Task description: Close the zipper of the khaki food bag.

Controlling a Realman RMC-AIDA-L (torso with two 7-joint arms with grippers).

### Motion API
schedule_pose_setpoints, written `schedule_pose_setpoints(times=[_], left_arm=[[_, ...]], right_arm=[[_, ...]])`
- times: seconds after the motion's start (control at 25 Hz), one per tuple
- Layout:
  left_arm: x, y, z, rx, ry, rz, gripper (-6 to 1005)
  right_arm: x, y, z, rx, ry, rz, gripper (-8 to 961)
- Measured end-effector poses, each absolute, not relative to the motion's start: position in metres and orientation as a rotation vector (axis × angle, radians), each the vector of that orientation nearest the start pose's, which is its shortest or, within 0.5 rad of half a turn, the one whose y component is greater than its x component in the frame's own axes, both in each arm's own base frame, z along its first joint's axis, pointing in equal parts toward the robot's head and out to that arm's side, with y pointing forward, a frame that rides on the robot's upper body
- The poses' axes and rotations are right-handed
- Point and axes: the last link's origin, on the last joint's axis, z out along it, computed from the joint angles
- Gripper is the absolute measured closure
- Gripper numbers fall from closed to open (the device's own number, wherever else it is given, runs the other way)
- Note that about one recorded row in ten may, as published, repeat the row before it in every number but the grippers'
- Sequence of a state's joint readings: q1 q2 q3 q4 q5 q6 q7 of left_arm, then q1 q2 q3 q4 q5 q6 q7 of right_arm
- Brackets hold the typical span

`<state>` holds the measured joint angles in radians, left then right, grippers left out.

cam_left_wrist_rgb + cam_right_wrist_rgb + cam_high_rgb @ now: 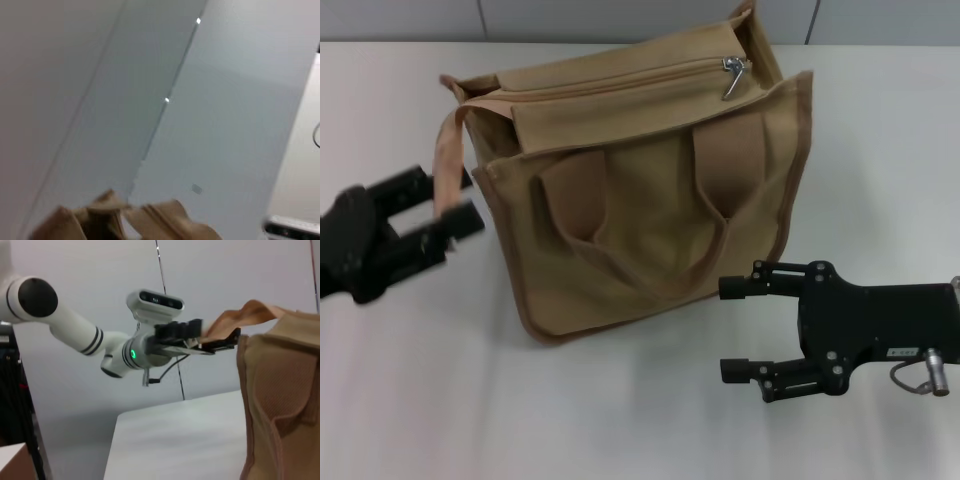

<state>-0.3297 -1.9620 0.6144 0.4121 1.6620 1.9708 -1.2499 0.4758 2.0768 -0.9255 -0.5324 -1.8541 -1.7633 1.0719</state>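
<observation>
Jaws on our left gripper (448, 215) are opening around a handle strap (448, 165) at the left end of the khaki food bag (640, 190); our right gripper (738, 328) hangs with its jaws wide apart near the bag's front right corner, touching nothing. We see the bag upright at the middle of the white tabletop (620, 410), the zipper (620, 82) running along its top flap with the silver pull tab (732, 76) at the right end.

White table (410, 400) with the khaki food bag (650, 230) directly on it.
</observation>
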Motion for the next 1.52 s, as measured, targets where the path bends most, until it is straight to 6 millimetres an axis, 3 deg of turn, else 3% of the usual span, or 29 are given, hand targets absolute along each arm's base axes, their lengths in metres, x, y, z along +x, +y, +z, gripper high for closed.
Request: schedule_pose_setpoints(times=[0.08,0.32,0.52,0.92,1.52], left_arm=[[-0.296,0.241,0.05,-2.542,-0.654,-1.337,394],[-0.293,0.228,0.02,-2.763,-0.602,-1.218,289],[-0.289,0.221,-0.003,-2.838,-0.519,-1.165,202],[-0.293,0.221,-0.029,-2.88,-0.473,-1.014,202],[-0.294,0.223,-0.031,-2.876,-0.478,-0.987,202]], right_arm=[[0.247,0.272,-0.037,-2.995,0.235,0.922,134],[0.243,0.273,-0.048,-3.025,0.23,0.914,135],[0.242,0.271,-0.052,-3.047,0.222,0.901,135],[0.244,0.271,-0.059,-3.055,0.215,0.868,137],[0.243,0.272,-0.066,-3.045,0.214,0.868,137]])
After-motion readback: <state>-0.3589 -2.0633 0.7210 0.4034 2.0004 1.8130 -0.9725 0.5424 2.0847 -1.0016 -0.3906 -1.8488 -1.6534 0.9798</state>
